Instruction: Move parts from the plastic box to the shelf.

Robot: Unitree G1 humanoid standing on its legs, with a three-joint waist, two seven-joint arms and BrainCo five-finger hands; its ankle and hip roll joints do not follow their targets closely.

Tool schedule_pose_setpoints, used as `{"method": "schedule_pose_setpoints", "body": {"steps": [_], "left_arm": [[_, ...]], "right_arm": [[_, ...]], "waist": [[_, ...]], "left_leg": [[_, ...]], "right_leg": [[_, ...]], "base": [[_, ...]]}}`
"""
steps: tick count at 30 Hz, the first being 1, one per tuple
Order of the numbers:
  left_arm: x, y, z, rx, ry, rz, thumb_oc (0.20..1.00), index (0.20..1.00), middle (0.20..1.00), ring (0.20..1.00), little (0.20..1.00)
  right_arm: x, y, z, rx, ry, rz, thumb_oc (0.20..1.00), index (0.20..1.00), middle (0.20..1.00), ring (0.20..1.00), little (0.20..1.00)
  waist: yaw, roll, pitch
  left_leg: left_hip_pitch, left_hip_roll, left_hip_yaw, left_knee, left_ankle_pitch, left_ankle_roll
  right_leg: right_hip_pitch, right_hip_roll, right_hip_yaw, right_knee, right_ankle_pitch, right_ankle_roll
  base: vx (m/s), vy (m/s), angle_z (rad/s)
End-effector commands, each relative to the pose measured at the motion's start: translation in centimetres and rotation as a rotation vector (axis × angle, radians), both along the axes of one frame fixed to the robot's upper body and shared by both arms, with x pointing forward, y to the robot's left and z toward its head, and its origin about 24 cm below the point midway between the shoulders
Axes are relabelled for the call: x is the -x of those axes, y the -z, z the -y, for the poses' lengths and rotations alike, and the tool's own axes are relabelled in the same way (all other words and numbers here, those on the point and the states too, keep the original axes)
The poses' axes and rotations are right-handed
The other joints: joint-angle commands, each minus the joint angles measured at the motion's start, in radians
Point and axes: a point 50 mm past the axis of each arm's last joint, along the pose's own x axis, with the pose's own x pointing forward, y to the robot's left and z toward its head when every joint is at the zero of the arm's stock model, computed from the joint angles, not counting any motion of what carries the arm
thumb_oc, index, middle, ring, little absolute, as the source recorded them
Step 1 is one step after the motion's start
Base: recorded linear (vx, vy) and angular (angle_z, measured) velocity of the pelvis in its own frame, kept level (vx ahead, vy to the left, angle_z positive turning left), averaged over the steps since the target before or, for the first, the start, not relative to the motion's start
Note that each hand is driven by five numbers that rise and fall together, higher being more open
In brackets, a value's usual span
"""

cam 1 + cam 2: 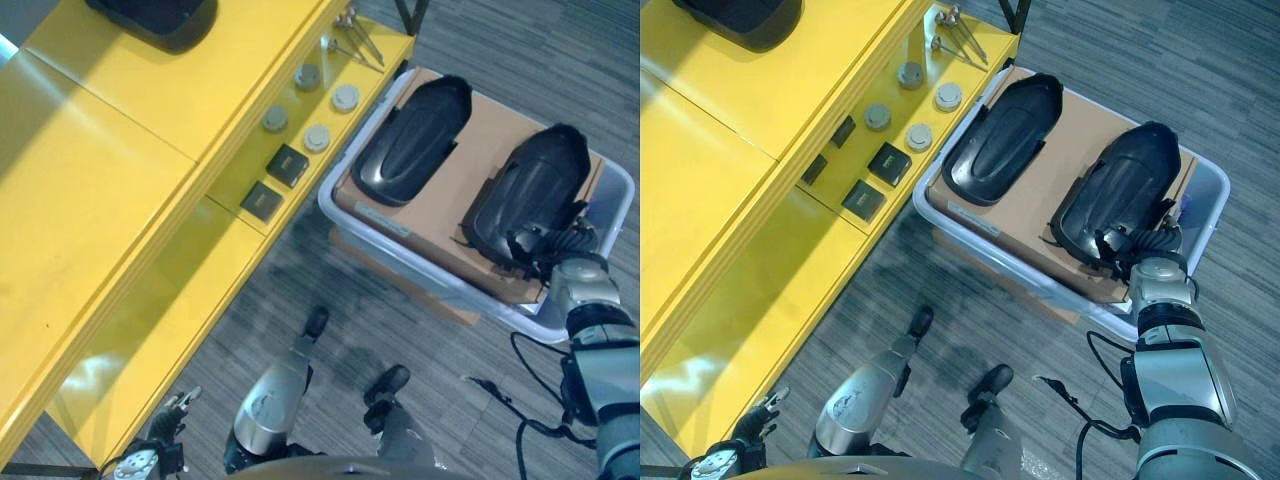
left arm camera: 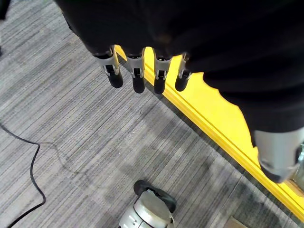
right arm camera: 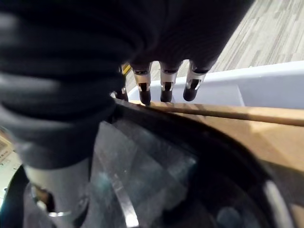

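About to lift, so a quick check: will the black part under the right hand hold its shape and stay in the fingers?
The black part looks like a rigid moulded shell, so probably stiff. Its glossy, curved surface may slip under the right hand. It seems hollow, so likely light for its size.

The shelf [image 1: 120, 190] is bright yellow. The plastic box [image 1: 610, 200] is pale grey-white, lined with brown cardboard [image 1: 460, 190]. Two glossy black parts [image 1: 412, 140] lie on it. The floor [image 1: 560, 60] is grey with fine stripes. Round grey discs [image 1: 316, 137] and small black blocks [image 1: 288, 165] sit on the shelf.
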Motion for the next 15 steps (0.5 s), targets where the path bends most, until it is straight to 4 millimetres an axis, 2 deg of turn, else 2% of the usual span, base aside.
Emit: {"method": "schedule_pose_setpoints", "body": {"steps": [1, 8, 11, 12, 14, 15], "left_arm": [[1.4, 0.0, -1.0, -0.013, -0.004, -0.038, 1.000, 1.000, 1.000, 1.000, 1.000], [0.4, -0.1, -0.7, 0.004, 0.009, -0.014, 1.000, 1.000, 1.000, 1.000, 1.000], [0.2, -0.2, -0.7, 0.005, 0.004, -0.005, 1.000, 1.000, 1.000, 1.000, 1.000], [0.1, -0.3, -0.8, 0.006, 0.003, -0.003, 1.000, 1.000, 1.000, 1.000, 1.000], [-0.2, -0.3, -0.8, 0.007, 0.003, 0.007, 1.000, 1.000, 1.000, 1.000, 1.000], [-0.3, -0.4, -0.8, 0.009, 0.002, 0.009, 1.000, 1.000, 1.000, 1.000, 1.000]], "right_arm": [[0.4, 0.1, 0.1, 0.102, -0.025, -0.065, 1.000, 1.000, 1.000, 1.000, 1.000], [1.3, 2.9, 0.0, 0.111, -0.016, -0.206, 1.000, 1.000, 1.000, 1.000, 1.000], [2.0, 4.2, 0.1, 0.108, -0.005, -0.281, 0.589, 0.589, 0.589, 0.589, 0.589], [2.3, 4.6, 0.1, 0.110, -0.007, -0.309, 0.649, 0.649, 0.649, 0.649, 0.649], [2.8, 5.5, 0.1, 0.097, -0.004, -0.336, 0.545, 0.545, 0.545, 0.545, 0.545], [2.9, 5.7, 0.1, 0.098, -0.003, -0.347, 0.416, 0.416, 0.416, 0.416, 0.416]], "waist": [[0.007, -0.005, -0.009], [0.010, 0.002, 0.006], [0.010, 0.002, 0.011], [0.010, 0.002, 0.011], [0.011, 0.003, 0.014], [0.011, 0.003, 0.014]], "left_leg": [[-0.047, 0.010, -0.095, 0.019, -0.099, -0.043], [-0.069, 0.008, -0.093, 0.031, -0.098, -0.041], [-0.073, 0.006, -0.094, 0.035, -0.098, -0.040], [-0.075, 0.006, -0.093, 0.037, -0.098, -0.039], [-0.077, 0.005, -0.094, 0.038, -0.097, -0.039], [-0.076, 0.005, -0.095, 0.037, -0.097, -0.038]], "right_leg": [[0.017, 0.003, 0.017, -0.027, -0.031, 0.066], [-0.004, -0.002, 0.015, -0.016, -0.028, 0.066], [-0.009, -0.001, 0.015, -0.012, -0.028, 0.065], [-0.010, 0.000, 0.017, -0.011, -0.028, 0.065], [-0.011, 0.001, 0.017, -0.011, -0.027, 0.065], [-0.012, 0.001, 0.017, -0.010, -0.027, 0.065]], "base": [[0.00, 0.000, 0.00], [-0.02, -0.004, 0.01], [-0.01, -0.003, 0.00], [0.00, 0.000, 0.00], [-0.02, -0.020, 0.05], [-0.02, -0.019, 0.03]]}}
